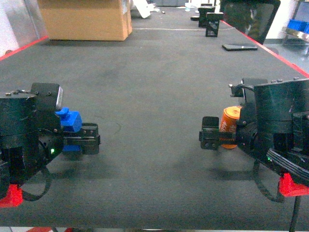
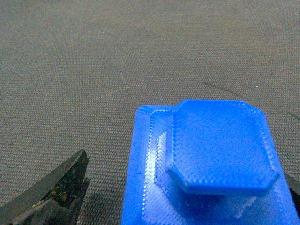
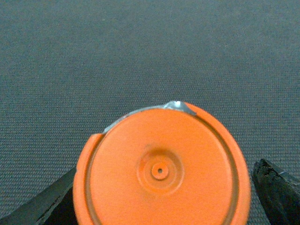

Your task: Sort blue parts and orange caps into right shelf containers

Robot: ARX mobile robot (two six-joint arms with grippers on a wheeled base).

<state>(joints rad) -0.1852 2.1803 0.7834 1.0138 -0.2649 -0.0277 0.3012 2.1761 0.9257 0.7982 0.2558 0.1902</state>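
Observation:
A blue part (image 1: 70,121), a tall block with an octagonal boss, sits in my left gripper (image 1: 90,138) low at the left, above the dark mat. It fills the lower right of the left wrist view, blue part (image 2: 211,159), between the fingers of the left gripper (image 2: 187,168). On the right my right gripper (image 1: 210,138) is closing on an orange cap (image 1: 231,126). The right wrist view shows the round orange cap (image 3: 160,171) face-on between the dark fingers of the right gripper (image 3: 164,192). A bit of a bright-blue container (image 1: 295,25) shows at the far right edge.
The table is a dark mat (image 1: 154,87) with red edge strips (image 1: 275,50). A cardboard box (image 1: 84,19) stands at the back left. Black stands (image 1: 214,24) and a flat black device (image 1: 240,47) lie at the back right.

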